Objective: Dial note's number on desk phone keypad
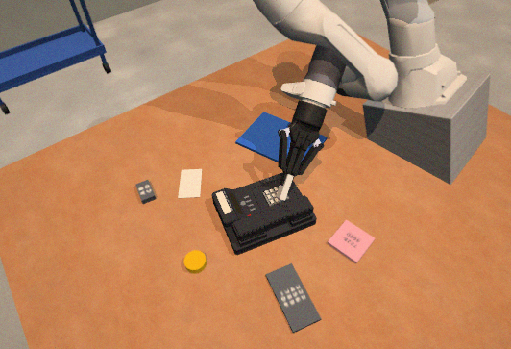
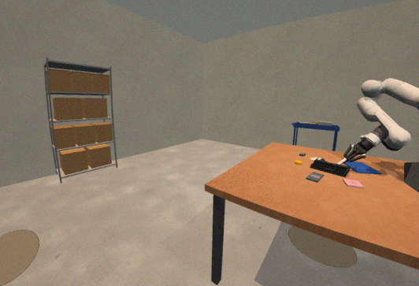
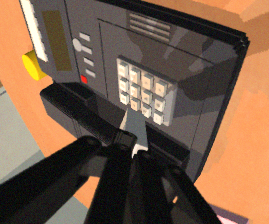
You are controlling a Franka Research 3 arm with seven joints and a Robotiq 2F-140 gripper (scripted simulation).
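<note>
The black desk phone (image 1: 263,211) lies mid-table with its handset (image 1: 274,229) in the cradle along the near side. Its pale keypad (image 1: 273,195) also shows in the wrist view (image 3: 142,95). My gripper (image 1: 284,194) is shut, with nothing held. Its pale fingertips are pressed together into one point. In the wrist view that point (image 3: 134,107) rests on a key in the keypad row nearest the handset (image 3: 99,118). The pink note (image 1: 351,240) lies to the right of the phone; its digits are too small to read. The exterior view shows the phone (image 2: 329,168) and the gripper (image 2: 342,161) small.
A blue folder (image 1: 264,137) lies behind the phone under my wrist. A white card (image 1: 190,183), a small grey device (image 1: 145,190), a yellow disc (image 1: 195,261) and a grey keypad slab (image 1: 293,297) lie around it. My grey base block (image 1: 427,128) stands right; a blue cart (image 1: 43,46) stands off-table.
</note>
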